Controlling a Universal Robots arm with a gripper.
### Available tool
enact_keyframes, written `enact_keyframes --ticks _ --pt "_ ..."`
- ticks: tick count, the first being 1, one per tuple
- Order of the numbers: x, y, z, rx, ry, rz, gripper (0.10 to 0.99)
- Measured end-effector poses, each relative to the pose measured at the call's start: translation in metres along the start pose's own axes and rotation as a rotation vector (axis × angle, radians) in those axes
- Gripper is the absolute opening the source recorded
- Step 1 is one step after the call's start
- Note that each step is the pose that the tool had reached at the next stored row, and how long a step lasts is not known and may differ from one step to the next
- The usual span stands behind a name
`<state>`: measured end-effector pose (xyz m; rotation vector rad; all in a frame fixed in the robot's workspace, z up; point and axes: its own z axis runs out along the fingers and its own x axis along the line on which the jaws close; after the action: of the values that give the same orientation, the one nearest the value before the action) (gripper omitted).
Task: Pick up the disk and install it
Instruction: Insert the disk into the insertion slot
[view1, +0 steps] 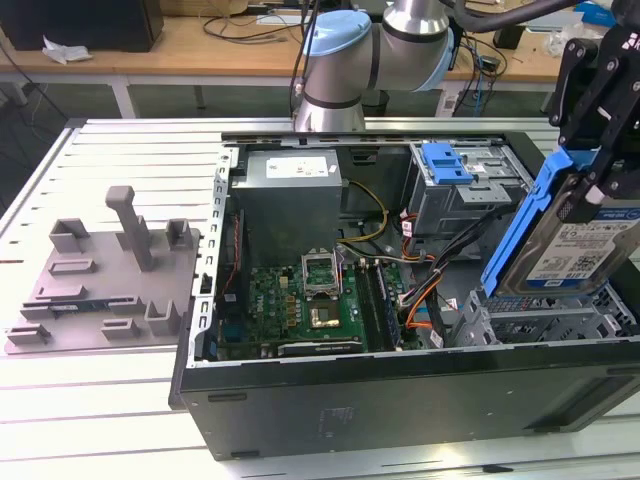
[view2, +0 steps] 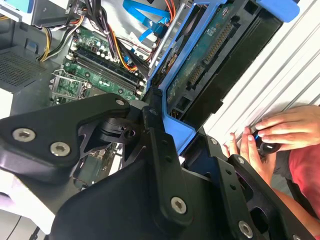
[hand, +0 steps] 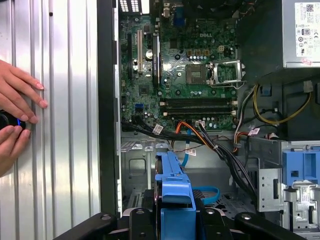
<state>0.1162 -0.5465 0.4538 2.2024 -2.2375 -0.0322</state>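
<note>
1. While the tool (view1: 600, 185) is clamping the disk (view1: 585, 245) by its upper end, its jaws are sitting narrow against the blue frame. This is likely so that the labelled face and the lower edge are staying free to enter a slot.
2. The disk is hanging in the air, tilted with its lower end leading. I judge the slant is aiming it at the grey metal bay (view1: 530, 325) directly beneath it, at the exterior view's right end of the computer case (view1: 400, 400). Whether the lower edge is touching that bay cannot be told.
3. In the second wrist view the disk (view2: 210, 55) is showing its circuit-board underside. In the first wrist view its blue frame edge (hand: 175, 190) is running straight out from the tool (hand: 175, 225), so the grip is looking centred.
4. Just beside the bay, a second drive cage (view1: 470, 200) is standing with a blue latch (view1: 445, 163) on top, apart from the disk.
5. The motherboard (view1: 290, 300) is lying open on the case floor, since the side panel is off to give access from above.
6. Well apart, at the exterior view's left, a grey fixture plate (view1: 90, 290) with upright posts is resting on the slatted bench (view1: 130, 150).
7. A person's hands (hand: 17, 95) are resting on the bench outside the case, around a small dark device (hand: 7, 121), clear of the arm.
</note>
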Motion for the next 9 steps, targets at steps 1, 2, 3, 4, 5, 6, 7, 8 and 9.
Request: enact_keyframes --ticks 1,2,3,4,5,6,7,8,9 --pt "0.0 0.0 0.0003 0.0 0.0 0.0 0.369" --pt "0.0 0.0 0.0008 0.0 0.0 0.0 0.369" --pt "0.0 0.0 0.0013 0.0 0.0 0.0 0.369" --pt "0.0 0.0 0.0015 0.0 0.0 0.0 0.369" --pt "0.0 0.0 0.0017 0.0 0.0 0.0 0.369" --pt "0.0 0.0 0.0022 0.0 0.0001 0.0 0.369" --pt "0.0 0.0 0.0025 0.0 0.0 0.0 0.369" --pt "0.0001 -0.0001 0.0027 0.0 0.0 0.0 0.369" --pt "0.0001 -0.0001 0.0028 0.0 0.0001 0.0 0.369"
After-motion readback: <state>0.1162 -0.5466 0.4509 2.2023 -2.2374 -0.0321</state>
